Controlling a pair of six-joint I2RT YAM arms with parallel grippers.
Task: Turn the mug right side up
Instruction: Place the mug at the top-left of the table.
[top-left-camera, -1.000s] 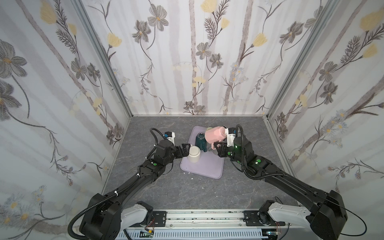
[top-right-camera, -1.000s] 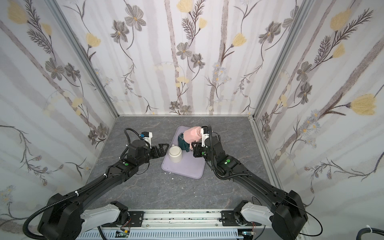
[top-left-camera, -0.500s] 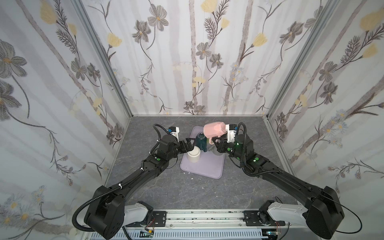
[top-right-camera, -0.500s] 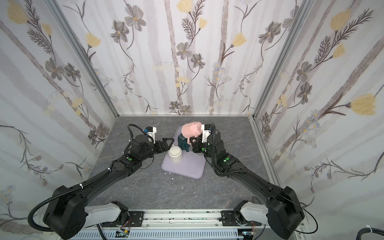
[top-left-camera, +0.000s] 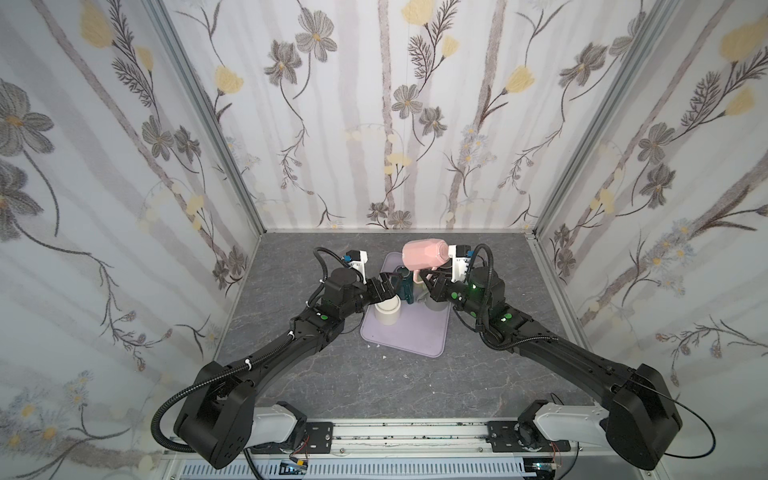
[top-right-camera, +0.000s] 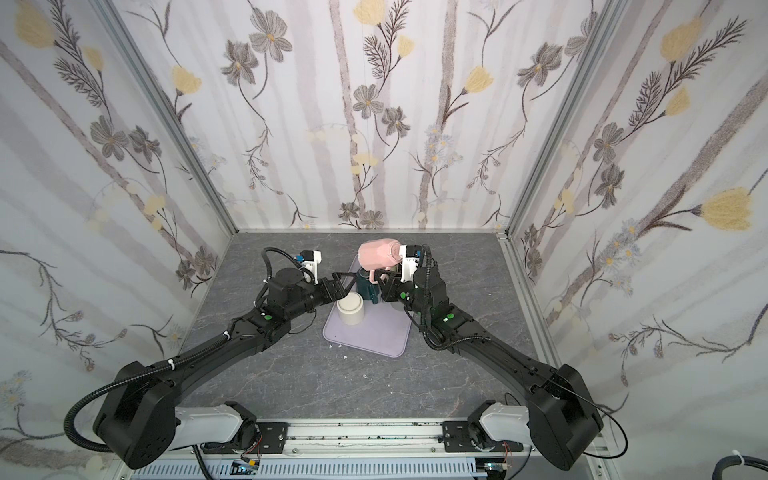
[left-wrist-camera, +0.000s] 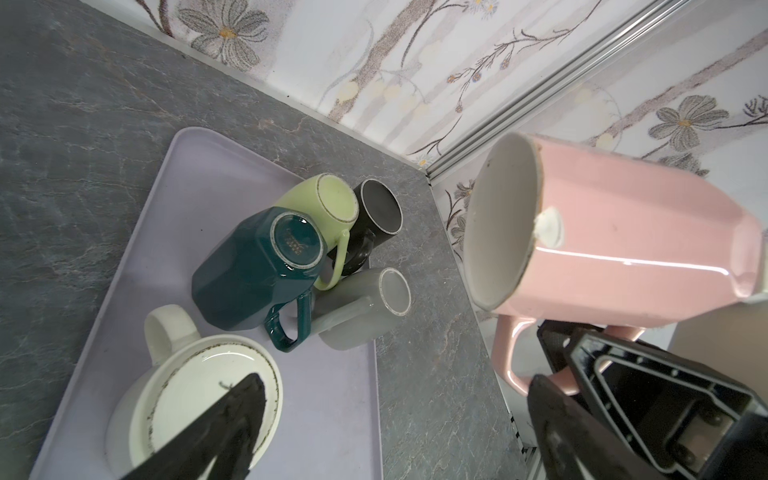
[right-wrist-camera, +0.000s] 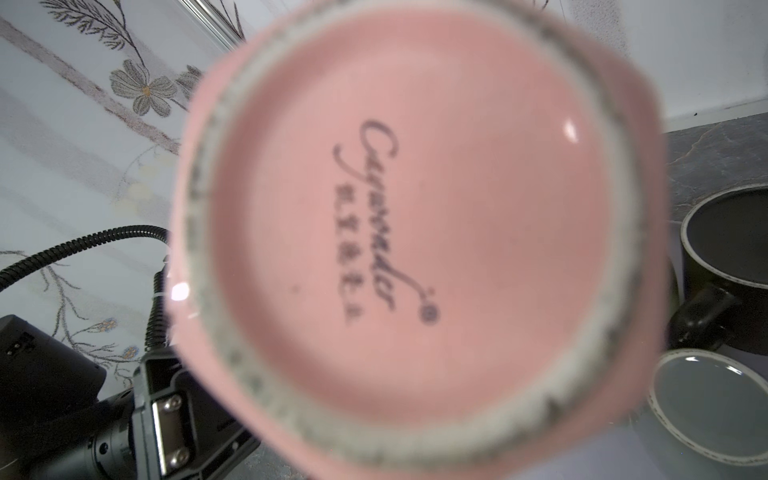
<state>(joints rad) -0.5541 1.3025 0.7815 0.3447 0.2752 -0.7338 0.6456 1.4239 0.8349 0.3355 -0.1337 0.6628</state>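
The pink mug (top-left-camera: 424, 254) (top-right-camera: 378, 254) hangs on its side above the back of the lilac tray (top-left-camera: 415, 336), its mouth turned toward the left arm. My right gripper (top-left-camera: 426, 276) (top-right-camera: 380, 279) is shut on its handle from below. The left wrist view shows the pink mug (left-wrist-camera: 623, 237) with its open mouth and its handle pinched. In the right wrist view its blurred base (right-wrist-camera: 415, 228) fills the frame and hides the jaws. My left gripper (top-left-camera: 388, 286) (top-right-camera: 343, 284) (left-wrist-camera: 395, 395) stands open, empty, just left of it, over the tray.
On the tray (left-wrist-camera: 174, 187) a white mug (left-wrist-camera: 199, 395), a teal mug (left-wrist-camera: 249, 266) and a green mug (left-wrist-camera: 324, 199) stand upside down. A black mug (left-wrist-camera: 380, 208) and a grey mug (left-wrist-camera: 365, 307) sit at its right edge. Walls enclose the table.
The right arm has raised the pink mug a little higher, still on its side. The left gripper has moved right and back, closer to the mug, staying open.
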